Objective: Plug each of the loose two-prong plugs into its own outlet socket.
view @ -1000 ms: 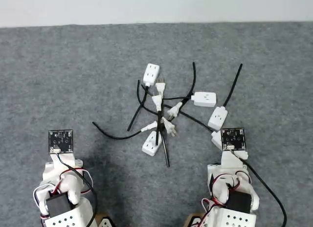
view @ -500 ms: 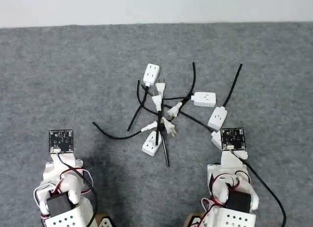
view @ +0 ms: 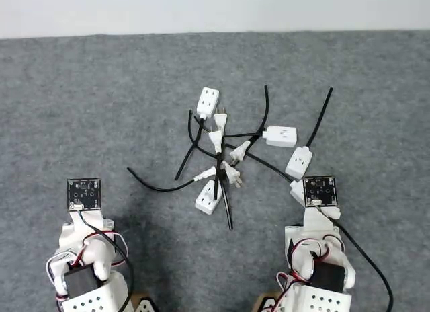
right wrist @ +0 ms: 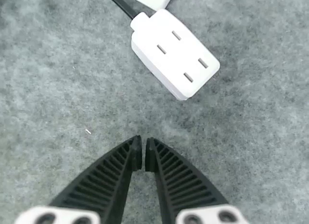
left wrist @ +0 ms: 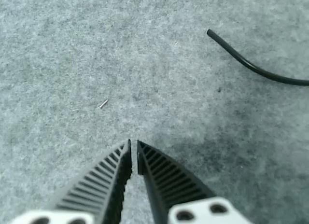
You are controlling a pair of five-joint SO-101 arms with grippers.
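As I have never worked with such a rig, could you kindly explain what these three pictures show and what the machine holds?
These are two small robot arms side by side on a grey surface. The high view comes from a fixed camera looking down; the left arm and right arm sit at its lower edge. The other two pictures come from a camera on each wrist, looking along that arm's black fingers. The left gripper is shut and empty over bare surface, with the end of a black cord beyond it. The right gripper is also shut and empty, just short of a white outlet socket. In the middle lie other sockets and white two-prong plugs on tangled cords.
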